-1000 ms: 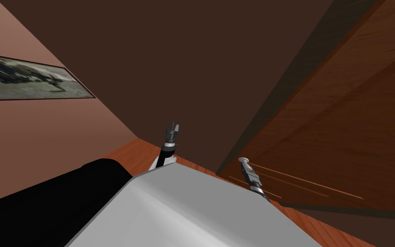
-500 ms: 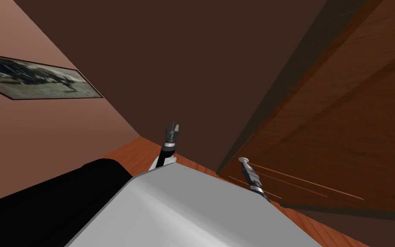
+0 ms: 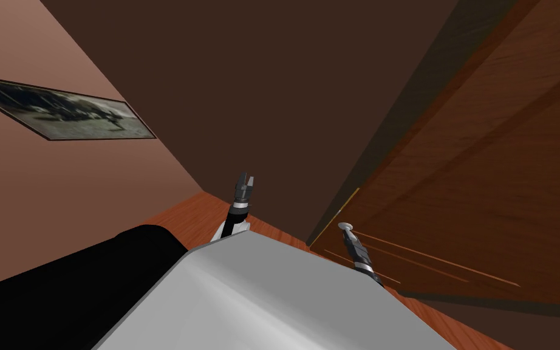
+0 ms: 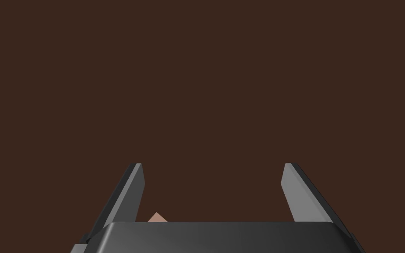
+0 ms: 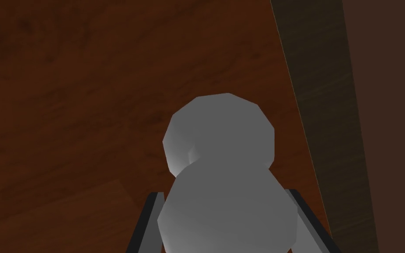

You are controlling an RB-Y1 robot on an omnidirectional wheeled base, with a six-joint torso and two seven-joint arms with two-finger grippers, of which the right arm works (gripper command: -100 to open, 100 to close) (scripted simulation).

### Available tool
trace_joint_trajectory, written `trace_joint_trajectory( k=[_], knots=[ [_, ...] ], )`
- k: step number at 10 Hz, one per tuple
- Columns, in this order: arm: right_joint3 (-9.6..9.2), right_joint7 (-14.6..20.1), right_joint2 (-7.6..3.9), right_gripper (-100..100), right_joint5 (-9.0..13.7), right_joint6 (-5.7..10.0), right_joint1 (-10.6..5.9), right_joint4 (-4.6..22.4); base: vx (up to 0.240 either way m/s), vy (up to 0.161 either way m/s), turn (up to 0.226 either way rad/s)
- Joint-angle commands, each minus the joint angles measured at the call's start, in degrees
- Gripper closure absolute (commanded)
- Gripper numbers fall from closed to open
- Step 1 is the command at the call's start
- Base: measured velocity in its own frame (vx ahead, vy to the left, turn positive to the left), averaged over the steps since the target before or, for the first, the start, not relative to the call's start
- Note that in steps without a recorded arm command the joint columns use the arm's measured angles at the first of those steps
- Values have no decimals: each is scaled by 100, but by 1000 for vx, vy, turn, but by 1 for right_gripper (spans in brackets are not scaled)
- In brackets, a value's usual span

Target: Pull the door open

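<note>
A room in a home: a framed picture (image 3: 72, 115) hangs on a pinkish wall (image 3: 60, 200), reddish wood floor (image 3: 197, 216) meets a dark brown wall (image 3: 260, 91), and a wooden door (image 3: 491, 182) carries a round grey knob (image 3: 345, 227).

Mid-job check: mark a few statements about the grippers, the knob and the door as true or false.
The right gripper is shut on the grey door knob. True.
The left gripper grips the knob too. False: it is open, facing a dark brown wall.
The door is white. False: it is reddish-brown wood.
A framed picture hangs on the pink wall at my left. True.
</note>
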State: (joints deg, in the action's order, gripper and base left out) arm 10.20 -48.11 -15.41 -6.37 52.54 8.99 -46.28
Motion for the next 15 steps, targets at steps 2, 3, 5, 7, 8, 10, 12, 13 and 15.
trace_joint_trajectory(
  k=[2,3,5,7,8,10,12,13,15],
  knots=[
    [-59,413,11,100,129,-20,0,-3,-38,-20,61],
    [-59,451,11,100,129,-20,0,-3,-37,-17,27],
    [-100,803,3,100,249,-32,-17,5,-39,-12,51],
    [-123,1062,-2,100,319,-39,-27,9,-38,-18,47],
    [-147,1209,-7,100,389,-46,-37,13,-44,-29,86],
    [-170,1491,-12,100,459,-54,-46,18,-34,-22,45],
    [-194,1732,-16,100,529,-61,-56,22,-44,-19,58],
    [-217,1926,-21,100,599,-68,-66,26,-27,-13,36],
    [-243,2174,-26,100,674,-76,-76,31,-30,-12,37]
  ],
)
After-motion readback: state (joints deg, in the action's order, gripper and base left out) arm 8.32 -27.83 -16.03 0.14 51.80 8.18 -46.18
